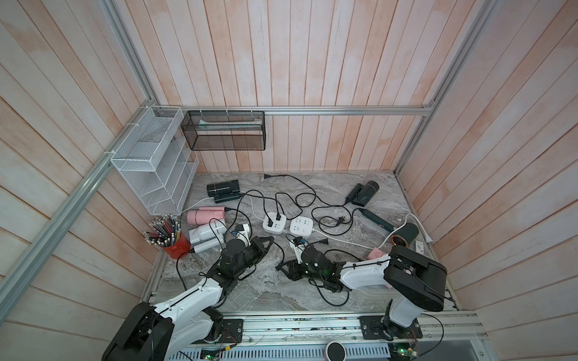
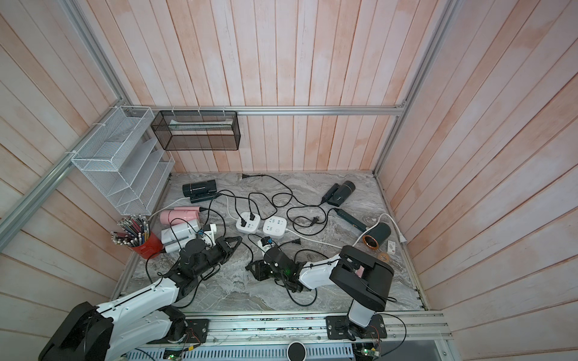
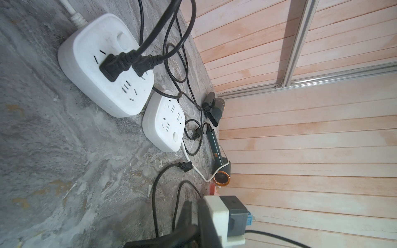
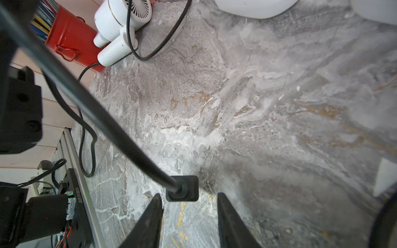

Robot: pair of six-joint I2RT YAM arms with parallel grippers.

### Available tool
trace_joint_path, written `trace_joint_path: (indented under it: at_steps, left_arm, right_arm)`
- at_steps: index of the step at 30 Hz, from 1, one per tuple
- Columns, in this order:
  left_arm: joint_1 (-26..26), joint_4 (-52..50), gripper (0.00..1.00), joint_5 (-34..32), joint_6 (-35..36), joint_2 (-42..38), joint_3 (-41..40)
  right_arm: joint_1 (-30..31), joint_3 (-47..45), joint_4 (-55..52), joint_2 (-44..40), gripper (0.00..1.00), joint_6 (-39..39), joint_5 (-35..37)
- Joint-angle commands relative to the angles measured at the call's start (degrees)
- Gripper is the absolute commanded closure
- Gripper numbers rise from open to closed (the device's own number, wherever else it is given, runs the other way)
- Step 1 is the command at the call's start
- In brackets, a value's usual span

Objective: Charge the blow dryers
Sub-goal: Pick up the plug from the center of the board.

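Right gripper [image 4: 189, 194], jaws parted either side of the unclasped black plug [image 4: 182, 188]: centre, then close squarely on its body, so it meets the white power strip [image 1: 301, 226] straight.

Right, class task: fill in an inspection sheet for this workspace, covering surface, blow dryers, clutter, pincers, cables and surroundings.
Surface: grey marbled tabletop, brownish patches.
Job's things: six blow dryers lying down: black dryer, dark dryer, pink dryer, pale grey dryer, dark green dryer with copper ring, second pink dryer mostly hidden by the right arm.
Clutter: red pencil pot.
Pincers: left pincer shut; right pincer open, loose black plug between its tips, ungripped.
Cables: black cords tangled; two black plugs in one power strip; second power strip empty.
Surroundings: plank walls, white mesh rack, black mesh basket.
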Motion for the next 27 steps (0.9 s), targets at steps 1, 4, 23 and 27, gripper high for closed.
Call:
trace_joint_path:
  at_steps: [1, 4, 23, 27]
  left_arm:
    - [0.27, -0.8, 0.9, -1.08, -0.18, -0.87, -1.16]
    - [0.28, -0.8, 0.9, -1.13, -0.13, -0.79, -1.19]
    - [0.44, -1.22, 0.9, -1.38, -0.38, -1.1, -1.42]
    - [0.55, -1.24, 0.91, -1.42, -0.32, -1.22, -1.55]
  right_arm:
    - [0.51, 0.8, 2.17, 1.3, 0.58, 1.38, 0.09]
    - [0.75, 0.92, 3.48, 2.17, 0.59, 2.13, -0.02]
    - [1.55, 2.4, 6.94, 6.03, 0.63, 3.59, -0.47]
    - [1.67, 2.59, 7.28, 6.59, 0.68, 3.57, -0.73]
